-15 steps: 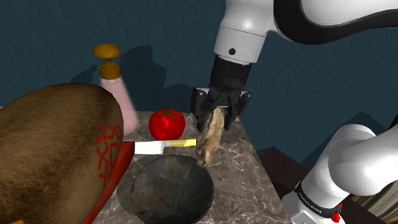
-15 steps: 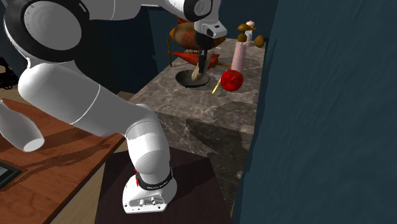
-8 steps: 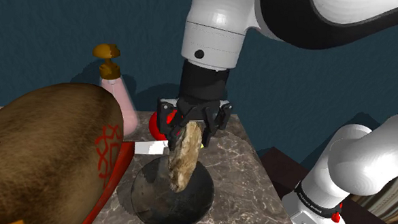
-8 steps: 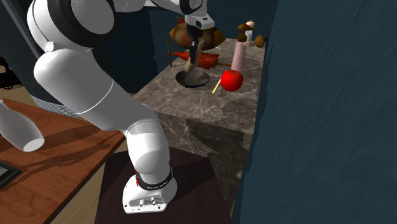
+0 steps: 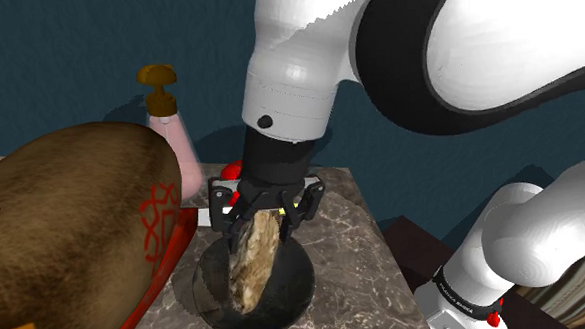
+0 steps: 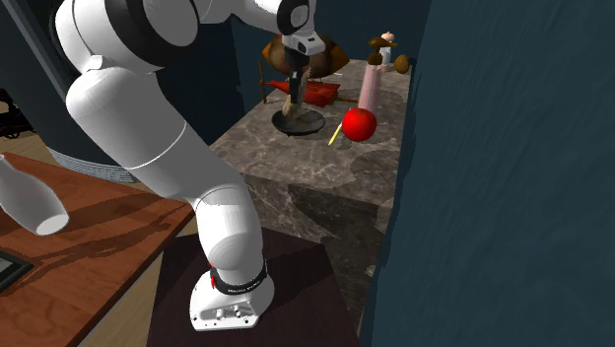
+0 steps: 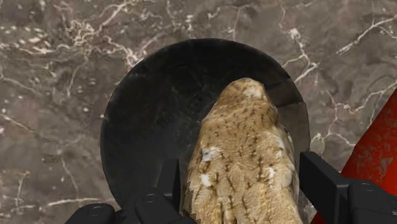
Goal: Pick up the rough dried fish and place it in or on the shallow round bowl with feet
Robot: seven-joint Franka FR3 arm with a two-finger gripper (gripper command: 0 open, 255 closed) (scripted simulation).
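The rough, brown dried fish (image 5: pixel 251 266) hangs upright from my gripper (image 5: pixel 259 220), which is shut on its upper end. Its lower tip reaches down inside the shallow dark round bowl (image 5: pixel 290 287) on the marble counter; I cannot tell if it touches the bottom. In the wrist view the fish (image 7: pixel 245 159) sits clasped between the two black fingers (image 7: pixel 323 183), over the inside of the bowl (image 7: pixel 137 108). The second exterior view shows the gripper (image 6: pixel 295 83) holding the fish (image 6: pixel 293 100) above the bowl (image 6: pixel 306 125).
A large brown object (image 5: pixel 62 222) on a red tray (image 5: pixel 164 258) lies close beside the bowl. A pink pump bottle (image 5: pixel 171 133) stands behind it. A red tomato (image 6: pixel 358 123) and a yellow-handled knife (image 6: pixel 335 134) lie near the bowl. The counter edge (image 5: pixel 378 236) drops off nearby.
The arm has swung toward the shoulder view's left and lowered, carrying the fish from beside the bowl's rim to over its middle, with the fish's tip now down inside it.
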